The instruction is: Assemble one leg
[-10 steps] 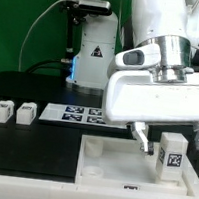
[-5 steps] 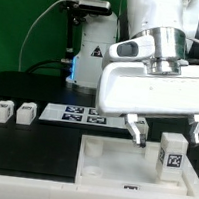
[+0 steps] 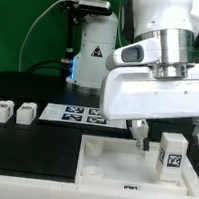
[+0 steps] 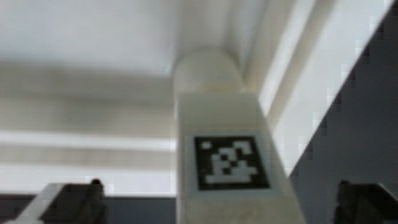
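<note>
at four o'clock in the exterior view, the leg (image 3: pixel 171 157): a short white block, upright, with a black-and-white tag (image 3: pixel 173 160) on the face turned to the camera. standing on the large white tray piece (image 3: pixel 109 167), base flat on it. just above and around the leg, the pincer (image 3: pixel 170 138), spread wide and holding nothing. one of the fingers (image 3: pixel 139 136) down at the leg's nine o'clock side, the other at its three o'clock side; leg between the two, a clear gap on each side, no touch. fingertips about level with the leg's upper part, short of the tray piece. bulky white arm housing (image 3: pixel 159 90) over all this, filling the span from one to three o'clock.

in the wrist view, the leg (image 4: pixel 222 120) long and pale between two dark fingertips (image 4: pixel 71 202), one to each side and apart from it. tag (image 4: pixel 231 162) plain to see though blurred. pale rim of the tray piece behind, soft and out of focus.

at nine o'clock in the exterior view, two like blocks (image 3: pixel 25 113) side by side on the black tabletop (image 3: pixel 31 148), not touching each other. near the centre, between those blocks and the arm housing, the marker board (image 3: pixel 81 113) flat on the tabletop. at twelve o'clock, farther back, a white machine body with a small blue light (image 3: pixel 93 54), green backdrop behind it.
</note>
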`<state>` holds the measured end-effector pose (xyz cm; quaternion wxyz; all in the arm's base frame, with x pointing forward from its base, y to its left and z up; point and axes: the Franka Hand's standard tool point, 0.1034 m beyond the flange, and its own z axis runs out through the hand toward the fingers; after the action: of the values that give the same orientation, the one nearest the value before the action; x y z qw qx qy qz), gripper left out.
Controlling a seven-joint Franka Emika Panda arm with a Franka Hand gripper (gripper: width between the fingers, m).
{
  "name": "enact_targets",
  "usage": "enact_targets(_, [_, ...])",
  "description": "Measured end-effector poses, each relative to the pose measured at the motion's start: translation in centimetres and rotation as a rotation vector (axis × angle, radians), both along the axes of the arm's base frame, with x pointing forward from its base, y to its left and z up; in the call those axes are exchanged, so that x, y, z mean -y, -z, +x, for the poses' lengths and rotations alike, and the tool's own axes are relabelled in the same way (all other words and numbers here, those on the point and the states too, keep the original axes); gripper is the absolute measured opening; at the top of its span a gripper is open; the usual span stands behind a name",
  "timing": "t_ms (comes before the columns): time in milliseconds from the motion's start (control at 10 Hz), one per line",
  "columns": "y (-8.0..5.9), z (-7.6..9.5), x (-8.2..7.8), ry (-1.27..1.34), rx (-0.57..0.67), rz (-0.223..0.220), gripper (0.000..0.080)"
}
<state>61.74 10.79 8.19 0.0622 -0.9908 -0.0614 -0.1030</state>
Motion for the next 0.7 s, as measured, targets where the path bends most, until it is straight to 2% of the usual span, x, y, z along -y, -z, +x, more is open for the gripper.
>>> enact_targets(100, [0.0, 0.1, 0.1, -0.001, -0.071, 0.002, 0.0649])
enact_targets(200, [0.1, -0.5, 0.0, -0.01, -0.214, 0.003, 0.0649])
enact_targets(300, [-0.2, 0.0, -0.3, -0.02, -0.3, 0.009, 0.0649])
enact_targets(400, [-0.3, 1.0, -0.5, -0.022, -0.297, 0.013, 0.0649])
enact_targets(600, [-0.3, 1.2, -0.4, -0.027, -0.273, 0.012, 0.0649])
enact_targets(700, [-0.5, 1.4, -0.4, -0.029, -0.27, 0.013, 0.0618])
